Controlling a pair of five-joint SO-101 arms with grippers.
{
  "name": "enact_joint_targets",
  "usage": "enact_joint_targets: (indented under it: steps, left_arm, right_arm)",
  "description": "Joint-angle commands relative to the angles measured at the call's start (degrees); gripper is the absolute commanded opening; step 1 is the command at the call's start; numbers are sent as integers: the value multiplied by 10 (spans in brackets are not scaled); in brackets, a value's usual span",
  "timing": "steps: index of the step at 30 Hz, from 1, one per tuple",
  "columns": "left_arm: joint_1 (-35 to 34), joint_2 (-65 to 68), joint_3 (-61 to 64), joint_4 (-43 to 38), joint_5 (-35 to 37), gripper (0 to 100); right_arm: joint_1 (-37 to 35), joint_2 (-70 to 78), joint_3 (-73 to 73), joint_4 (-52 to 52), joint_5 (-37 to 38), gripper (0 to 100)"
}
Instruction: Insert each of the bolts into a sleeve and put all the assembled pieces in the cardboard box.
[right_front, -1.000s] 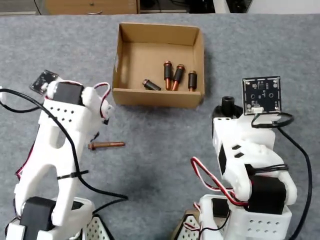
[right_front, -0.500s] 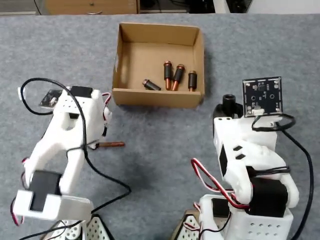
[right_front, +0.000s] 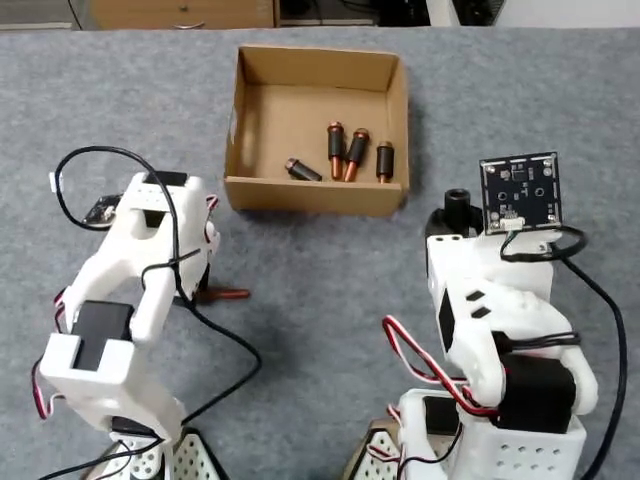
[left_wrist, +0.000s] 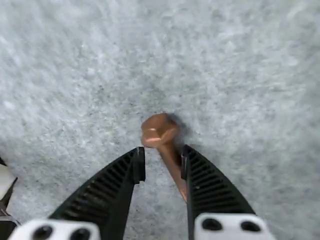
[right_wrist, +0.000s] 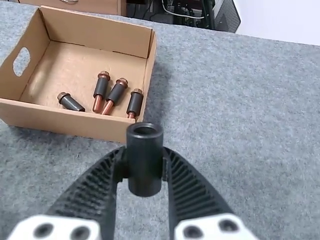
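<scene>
The left claw (left_wrist: 161, 163) is down at the grey tabletop (right_front: 320, 310) with its fingers spread, astride the copper bolt (left_wrist: 160, 131). The bolt's shaft lies between them, close against one finger, and its hex head sticks out just past the tips. The right claw (right_wrist: 143, 167) grips a black sleeve (right_wrist: 144, 150) upright, near the cardboard box (right_front: 312, 195), where four assembled pieces (right_front: 345, 155) lie.

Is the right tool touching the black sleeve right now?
Touching. The right wrist view shows the right tool with its fingers pressed against both sides of the sleeve.
</scene>
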Motion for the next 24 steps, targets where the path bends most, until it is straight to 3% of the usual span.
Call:
enact_joint_targets:
  steps: [1,6,12,22,24]
  left_arm:
    - [28,-1,-20,4,5,129]
    - [41,13,-4,-11,5,129]
    - [-14,81,-5,-12,5,129]
    - [-14,122,-25,-3,5,122]
    - [-16,124,-25,-3,5,74]
  right_arm:
    - [7,-4,-29,-15,4,4]
    - [7,-5,-29,-15,4,4]
    - [8,-5,-35,-15,5,5]
    - [7,-5,-36,-15,5,5]
    - [7,-5,-36,-15,5,5]
